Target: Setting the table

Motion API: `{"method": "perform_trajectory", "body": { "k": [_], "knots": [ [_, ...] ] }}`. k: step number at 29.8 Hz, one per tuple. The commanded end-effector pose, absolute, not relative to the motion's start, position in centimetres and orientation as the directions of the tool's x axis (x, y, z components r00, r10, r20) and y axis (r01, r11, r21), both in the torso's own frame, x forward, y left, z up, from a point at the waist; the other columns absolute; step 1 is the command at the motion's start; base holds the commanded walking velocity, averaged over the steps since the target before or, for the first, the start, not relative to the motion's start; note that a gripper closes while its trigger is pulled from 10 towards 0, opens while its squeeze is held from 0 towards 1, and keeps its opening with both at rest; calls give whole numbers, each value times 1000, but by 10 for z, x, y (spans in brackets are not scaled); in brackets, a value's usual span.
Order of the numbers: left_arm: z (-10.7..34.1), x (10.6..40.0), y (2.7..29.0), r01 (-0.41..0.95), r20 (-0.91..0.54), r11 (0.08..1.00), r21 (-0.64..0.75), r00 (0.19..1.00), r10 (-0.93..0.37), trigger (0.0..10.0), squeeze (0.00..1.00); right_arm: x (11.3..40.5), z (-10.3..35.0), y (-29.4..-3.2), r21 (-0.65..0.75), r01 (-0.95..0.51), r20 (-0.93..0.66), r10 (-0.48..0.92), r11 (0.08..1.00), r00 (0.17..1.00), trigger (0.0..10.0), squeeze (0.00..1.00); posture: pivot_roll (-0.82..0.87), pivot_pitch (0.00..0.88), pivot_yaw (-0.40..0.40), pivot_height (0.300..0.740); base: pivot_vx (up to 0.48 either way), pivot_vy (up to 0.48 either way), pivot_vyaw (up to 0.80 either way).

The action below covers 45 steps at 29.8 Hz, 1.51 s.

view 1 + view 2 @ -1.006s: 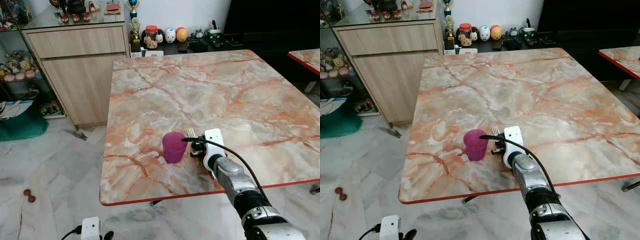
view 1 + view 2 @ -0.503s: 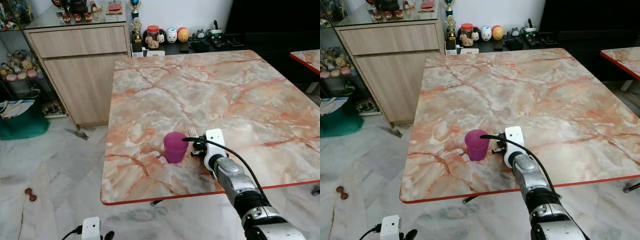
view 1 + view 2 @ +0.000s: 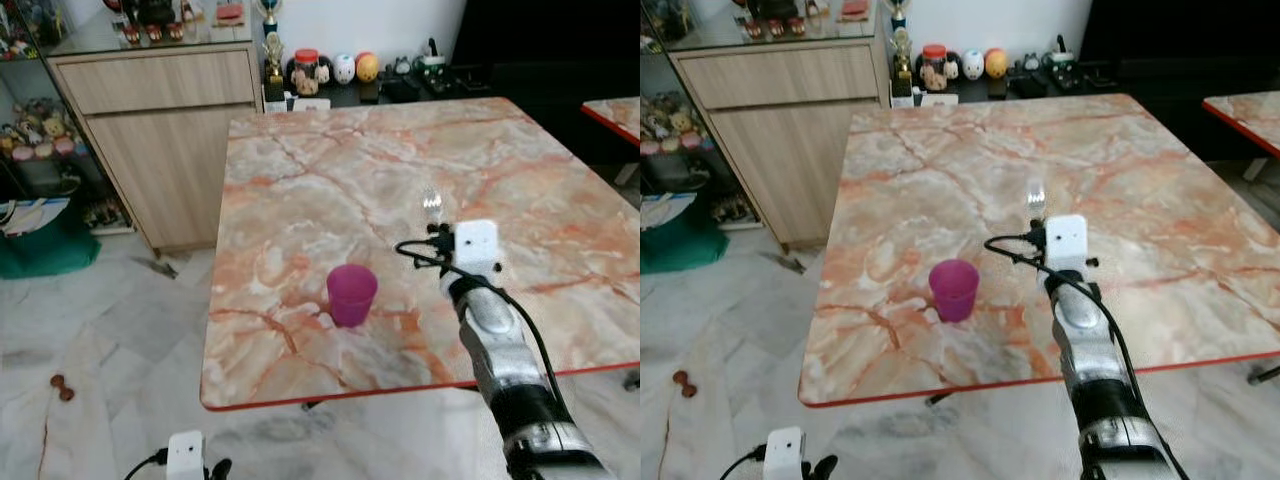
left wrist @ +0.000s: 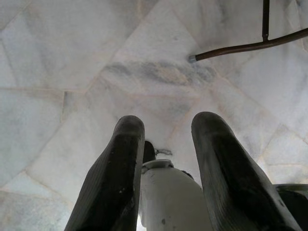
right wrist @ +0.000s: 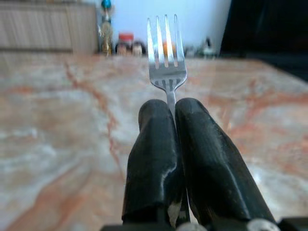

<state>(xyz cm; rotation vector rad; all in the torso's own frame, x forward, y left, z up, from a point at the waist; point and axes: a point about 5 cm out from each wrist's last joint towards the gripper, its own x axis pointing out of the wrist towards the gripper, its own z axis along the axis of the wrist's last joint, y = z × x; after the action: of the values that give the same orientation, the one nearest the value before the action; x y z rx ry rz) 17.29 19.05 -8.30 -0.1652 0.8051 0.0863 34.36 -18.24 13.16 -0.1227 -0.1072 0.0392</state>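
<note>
A silver fork [image 5: 166,53] is pinched between the black fingers of my right gripper [image 5: 172,108], tines pointing ahead. From the head views, the fork [image 3: 431,204] is held above the marble table [image 3: 340,170], with the right gripper [image 3: 1042,233] to the right of and beyond a purple cup [image 3: 351,294]. The cup stands upright near the table's front edge. My left gripper [image 4: 166,139] hangs low over the floor, its fingers apart with nothing between them.
A wooden cabinet [image 3: 160,130] stands beyond the table's left corner, with figurines and jars [image 3: 320,70] on a low shelf at the back. A second red-edged table [image 3: 612,112] is at the far right. Tiled floor [image 3: 100,330] lies to the left.
My right gripper has lifted the fork and carried it right and farther over the table, away from the purple cup. The cup has stayed put.
</note>
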Motion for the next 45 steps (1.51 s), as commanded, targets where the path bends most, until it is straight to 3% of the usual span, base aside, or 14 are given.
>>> {"method": "perform_trajectory", "body": {
  "k": [1, 10, 23, 45],
  "knots": [
    [-86, 166, 193, -121, -746, 989, -90, 666, 14, 10000, 0, 340, 146, -180, -136, -28, 190, 53, 990, 980, 10000, 0, -52, 0, 12, 740, 0, 0, 0],
    [-90, 155, 202, -140, -775, 989, -54, 630, 47, 10000, 0, 321, 168, -173, -159, -47, 320, 96, 986, 943, 10000, 0, -54, 0, 20, 740, 0, 0, 0],
    [-90, 152, 209, -125, -778, 991, -45, 627, 44, 10000, 0, 323, 173, -165, -150, -62, 315, 107, 987, 943, 10000, 0, -45, 0, 17, 740, 0, 0, 0],
    [-90, 156, 201, -117, -777, 992, -56, 629, 30, 10000, 0, 326, 176, -154, -134, -113, 313, 150, 985, 938, 10000, 0, -49, 0, 14, 740, 0, -322, 0]
  ]
}}
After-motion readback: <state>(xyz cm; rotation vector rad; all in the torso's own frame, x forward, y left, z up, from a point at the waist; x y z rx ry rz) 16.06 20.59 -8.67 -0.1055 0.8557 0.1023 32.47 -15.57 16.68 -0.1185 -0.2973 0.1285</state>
